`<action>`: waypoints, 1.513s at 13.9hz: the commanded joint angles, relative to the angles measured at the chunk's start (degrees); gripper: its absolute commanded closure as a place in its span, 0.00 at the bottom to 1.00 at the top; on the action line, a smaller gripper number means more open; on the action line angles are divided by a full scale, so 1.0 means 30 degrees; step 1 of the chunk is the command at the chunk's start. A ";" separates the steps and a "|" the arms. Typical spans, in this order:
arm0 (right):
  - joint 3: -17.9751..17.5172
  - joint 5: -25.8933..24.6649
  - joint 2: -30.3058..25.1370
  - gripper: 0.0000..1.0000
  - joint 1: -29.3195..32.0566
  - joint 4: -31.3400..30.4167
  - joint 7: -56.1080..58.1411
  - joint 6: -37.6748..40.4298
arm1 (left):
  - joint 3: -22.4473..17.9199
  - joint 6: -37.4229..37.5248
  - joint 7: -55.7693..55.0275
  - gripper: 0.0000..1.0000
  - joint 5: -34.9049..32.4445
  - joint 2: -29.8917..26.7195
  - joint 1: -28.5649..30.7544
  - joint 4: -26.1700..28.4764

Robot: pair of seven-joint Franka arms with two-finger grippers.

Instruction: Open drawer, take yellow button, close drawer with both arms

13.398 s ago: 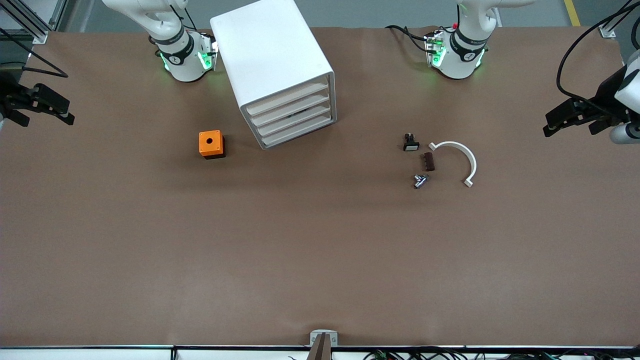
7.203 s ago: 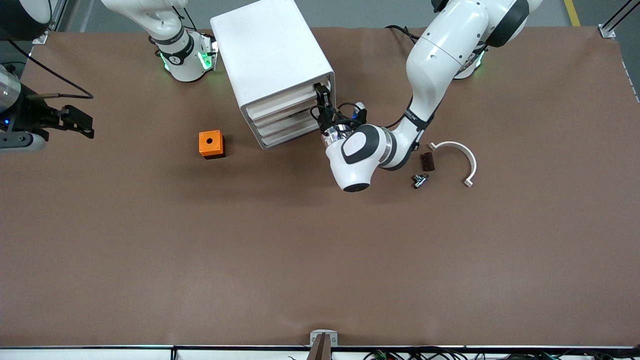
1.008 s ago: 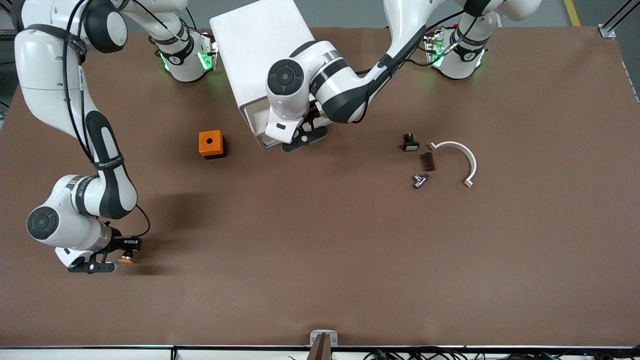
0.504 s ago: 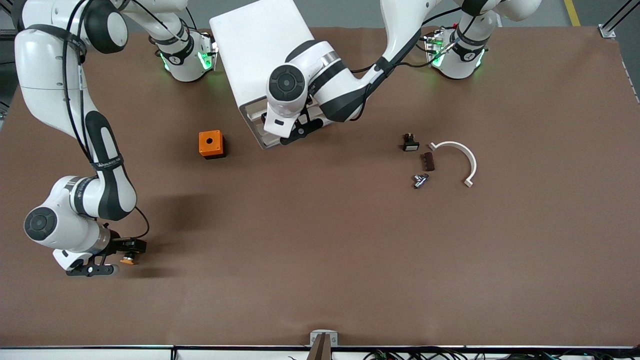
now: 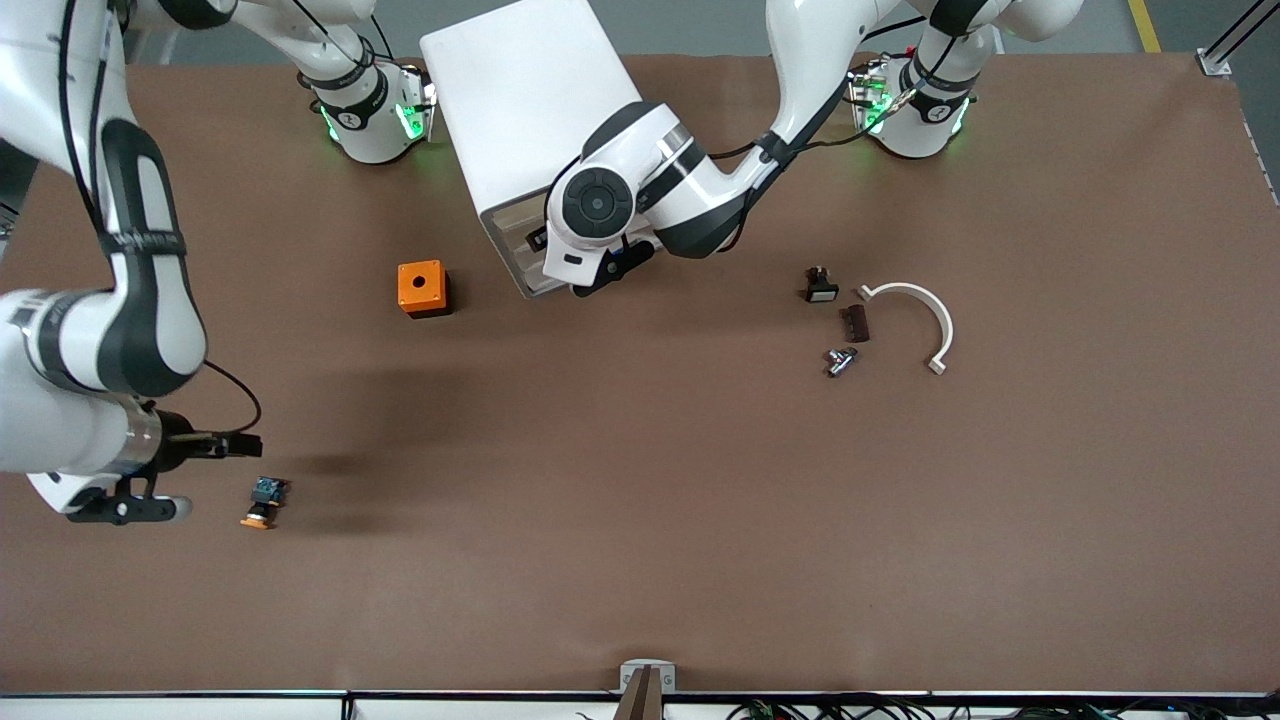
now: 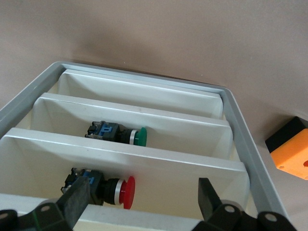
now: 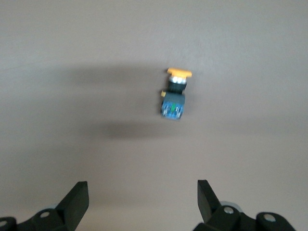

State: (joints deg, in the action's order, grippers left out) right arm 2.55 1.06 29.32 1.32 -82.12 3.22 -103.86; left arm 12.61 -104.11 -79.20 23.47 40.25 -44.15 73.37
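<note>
Brown table, cabinet (image 5: 545, 130) at the base edge. I see the button (image 5: 264, 501) lying alone near the right arm's end, toward the camera edge — my right gripper (image 5: 180, 472) hangs beside it, fingers wide, holding nothing. My left gripper (image 5: 600, 275) sits at the cabinet's drawer fronts, fingers spread in its wrist view — drawer (image 6: 125, 226) beneath them, apparently pushed in.

orange cube (image 5: 422, 288), white arc (image 5: 918, 318), small parts (image 5: 845, 322)

Orange-capped, blue-backed button (image 5: 264, 501) on brown table (image 5: 640, 520); white cabinet (image 5: 520, 110); orange cube (image 5: 422, 288) w/ black hole.
</note>
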 commanded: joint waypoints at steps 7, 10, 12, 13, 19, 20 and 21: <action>0.0027 -0.0967 -0.5027 0.00 -0.0791 -0.0723 -0.0437 0.4297 | -0.0217 0.0102 0.1023 0.01 -0.3105 -0.3769 0.4104 -0.0317; 0.0057 -0.1025 -0.5643 0.00 -0.0586 -0.0635 0.0392 0.5030 | -0.0188 0.0917 0.1875 0.01 -0.4305 -0.5939 0.6332 -0.0229; 0.0028 -0.0967 -0.5585 0.00 -0.0527 -0.0606 0.0421 0.5206 | -0.0159 0.2059 0.3273 0.01 -0.5213 -0.6761 0.7766 -0.0200; 0.0057 -0.1054 -0.5643 0.00 -0.0556 -0.0606 0.0421 0.5207 | -0.0246 0.2877 0.4791 0.01 -0.5478 -0.6881 0.8296 -0.0200; 0.0057 -0.0734 -0.5615 0.00 0.0351 -0.0547 0.0568 0.5705 | -0.0188 0.6339 1.3790 0.01 -0.6125 -0.8257 1.2777 -0.0171; -0.0001 -0.0791 -0.5586 0.00 0.0323 -0.0257 0.0452 0.5705 | -0.0217 0.6691 1.5048 0.01 -0.6154 -0.8288 1.3392 -0.0055; -0.0031 -0.0965 -0.5527 0.00 0.0207 0.0210 0.0567 0.5705 | -0.0217 0.6955 1.6279 0.01 -0.6271 -0.8317 1.3921 -0.0053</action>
State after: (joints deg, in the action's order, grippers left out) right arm 3.34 -1.34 13.87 1.61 -82.28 4.26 -86.97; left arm 11.54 -84.60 -36.20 5.93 17.17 -4.65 71.22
